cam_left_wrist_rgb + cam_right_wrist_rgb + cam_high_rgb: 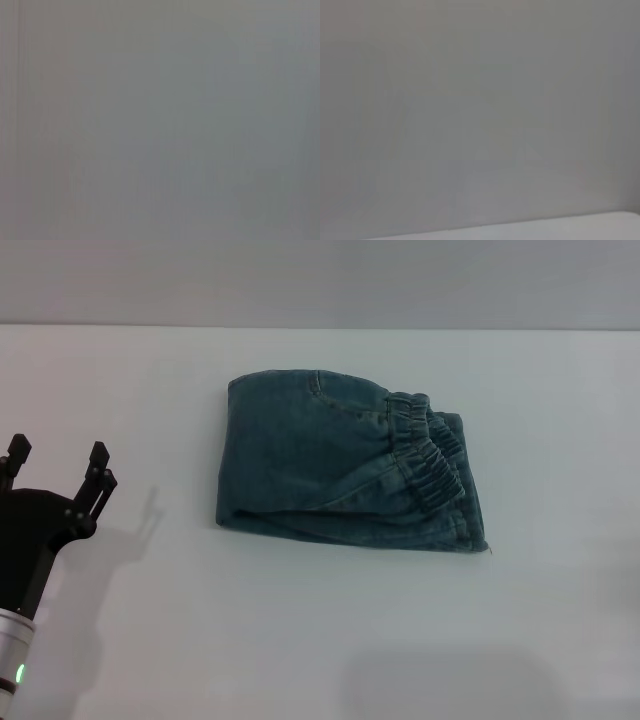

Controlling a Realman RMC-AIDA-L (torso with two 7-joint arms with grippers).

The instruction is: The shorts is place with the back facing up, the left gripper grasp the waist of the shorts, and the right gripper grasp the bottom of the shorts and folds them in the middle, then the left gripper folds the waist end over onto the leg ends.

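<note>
The shorts [330, 465] lie folded into a compact blue denim bundle on the white table [300, 640], a little right of centre in the head view. The waist of the shorts [428, 455], a ruffled darker band, rests on top at the bundle's right side. The leg ends [455, 532] peek out beneath it along the right edge. My left gripper [55, 468] hovers at the far left, well clear of the denim, open with nothing between its fingers. The right gripper is out of view. The left wrist view holds only blank grey surface; the right one also shows the edge of a white surface at the bottom.
Bare white tabletop surrounds the bundle on every side. The table's far edge [320, 328] meets a grey wall at the back. A faint shadow falls on the table near the front right.
</note>
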